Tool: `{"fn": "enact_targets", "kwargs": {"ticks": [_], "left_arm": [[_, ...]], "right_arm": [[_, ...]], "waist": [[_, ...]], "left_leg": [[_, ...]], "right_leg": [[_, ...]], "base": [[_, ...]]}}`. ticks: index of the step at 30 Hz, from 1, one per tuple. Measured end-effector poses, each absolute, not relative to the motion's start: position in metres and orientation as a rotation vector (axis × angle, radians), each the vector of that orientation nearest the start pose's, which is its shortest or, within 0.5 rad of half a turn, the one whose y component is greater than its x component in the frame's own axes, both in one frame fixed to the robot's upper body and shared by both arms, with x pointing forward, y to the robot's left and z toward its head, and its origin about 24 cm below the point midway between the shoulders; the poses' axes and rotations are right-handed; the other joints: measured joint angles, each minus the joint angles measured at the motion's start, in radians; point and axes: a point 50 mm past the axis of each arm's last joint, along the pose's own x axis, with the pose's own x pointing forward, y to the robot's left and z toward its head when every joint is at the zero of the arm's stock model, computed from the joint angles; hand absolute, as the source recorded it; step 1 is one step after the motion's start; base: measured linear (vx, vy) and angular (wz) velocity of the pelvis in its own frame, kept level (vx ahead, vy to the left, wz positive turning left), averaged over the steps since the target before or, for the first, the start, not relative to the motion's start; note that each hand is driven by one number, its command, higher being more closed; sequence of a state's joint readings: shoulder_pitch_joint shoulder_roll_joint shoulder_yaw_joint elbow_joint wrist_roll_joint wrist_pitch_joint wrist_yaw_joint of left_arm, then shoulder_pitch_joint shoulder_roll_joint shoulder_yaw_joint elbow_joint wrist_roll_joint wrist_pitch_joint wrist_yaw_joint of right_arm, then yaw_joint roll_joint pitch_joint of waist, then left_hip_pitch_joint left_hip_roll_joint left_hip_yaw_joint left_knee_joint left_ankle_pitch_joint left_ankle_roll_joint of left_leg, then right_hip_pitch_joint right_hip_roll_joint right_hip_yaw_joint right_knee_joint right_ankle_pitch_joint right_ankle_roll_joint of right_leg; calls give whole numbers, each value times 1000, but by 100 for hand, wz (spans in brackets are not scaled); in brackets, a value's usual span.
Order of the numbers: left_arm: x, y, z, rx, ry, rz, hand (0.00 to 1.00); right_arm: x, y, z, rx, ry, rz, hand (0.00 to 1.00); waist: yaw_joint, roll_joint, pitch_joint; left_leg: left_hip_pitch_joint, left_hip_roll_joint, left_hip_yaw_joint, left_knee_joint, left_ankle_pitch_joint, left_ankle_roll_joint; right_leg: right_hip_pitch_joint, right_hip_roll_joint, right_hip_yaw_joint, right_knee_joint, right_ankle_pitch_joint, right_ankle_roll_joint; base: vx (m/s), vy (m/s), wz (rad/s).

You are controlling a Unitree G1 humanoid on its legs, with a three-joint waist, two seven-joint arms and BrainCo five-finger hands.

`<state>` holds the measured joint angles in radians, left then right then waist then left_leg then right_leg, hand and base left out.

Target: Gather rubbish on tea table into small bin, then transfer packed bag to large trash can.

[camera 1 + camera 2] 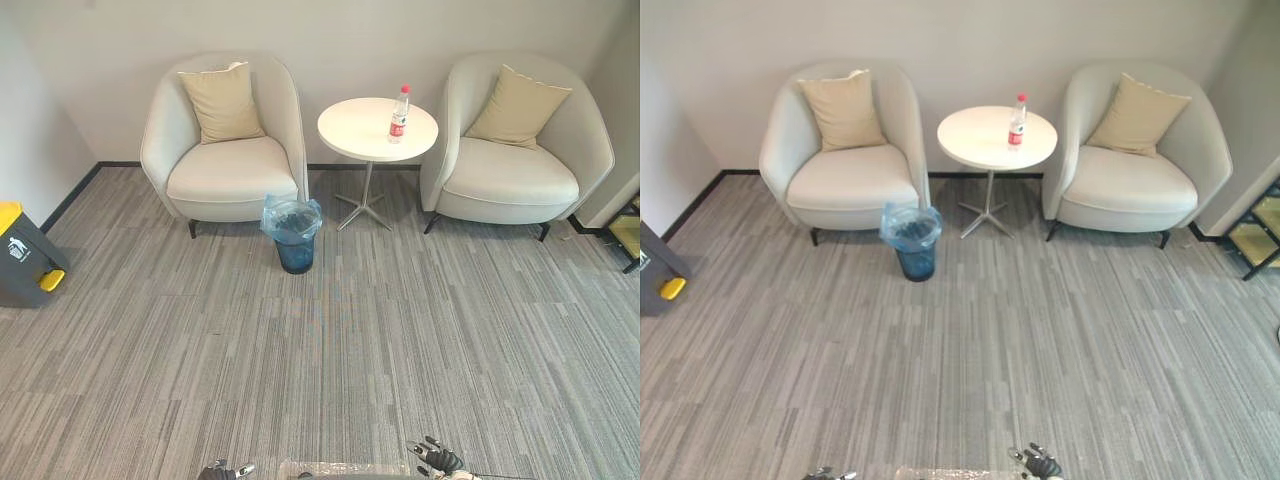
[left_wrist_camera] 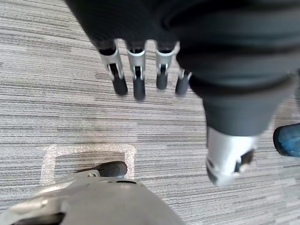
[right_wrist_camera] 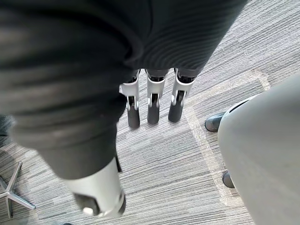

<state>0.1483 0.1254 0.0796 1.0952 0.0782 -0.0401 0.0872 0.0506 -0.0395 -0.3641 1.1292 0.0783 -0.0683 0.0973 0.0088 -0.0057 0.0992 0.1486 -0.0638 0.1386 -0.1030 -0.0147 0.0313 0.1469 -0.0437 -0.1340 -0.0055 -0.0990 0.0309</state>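
head stereo pair facing down at far tea table (image 1: pixel 355 130), both wrist cameras close over carpet (image 2: pixel 47 103)

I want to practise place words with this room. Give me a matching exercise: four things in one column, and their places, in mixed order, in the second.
Things
1. bottle
2. small bin
3. large trash can
4. tea table

Places
A. on the floor beside the left armchair
B. between the left armchair and the right armchair
C. upright on the tea table
D. near the wall at the far left

Pairs: 1-C, 2-A, 3-D, 4-B
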Motion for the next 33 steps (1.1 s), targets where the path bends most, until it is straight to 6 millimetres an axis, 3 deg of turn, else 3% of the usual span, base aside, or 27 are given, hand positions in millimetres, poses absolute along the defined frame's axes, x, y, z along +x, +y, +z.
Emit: {"fn": "enact_targets", "kwargs": {"ticks": [29, 33], "left_arm": [[65, 216, -165, 201, 1190, 199, 0], [69, 219, -163, 196, 1173, 220, 0]], "right_arm": [[92, -203, -163, 291, 1051, -358, 0], [96, -200, -162, 304, 1036, -359, 0]], "waist": [[0, -3, 28], [0, -9, 44]], "left_leg": [[-22, 2, -5, -1, 0, -1], [-34, 11, 23, 24, -19, -17]], "right_leg": [[-8, 3, -9, -21, 8, 0], [-16, 8, 14, -10, 3, -6]], "base": [[-13, -12, 1], [18, -30, -14]]}}
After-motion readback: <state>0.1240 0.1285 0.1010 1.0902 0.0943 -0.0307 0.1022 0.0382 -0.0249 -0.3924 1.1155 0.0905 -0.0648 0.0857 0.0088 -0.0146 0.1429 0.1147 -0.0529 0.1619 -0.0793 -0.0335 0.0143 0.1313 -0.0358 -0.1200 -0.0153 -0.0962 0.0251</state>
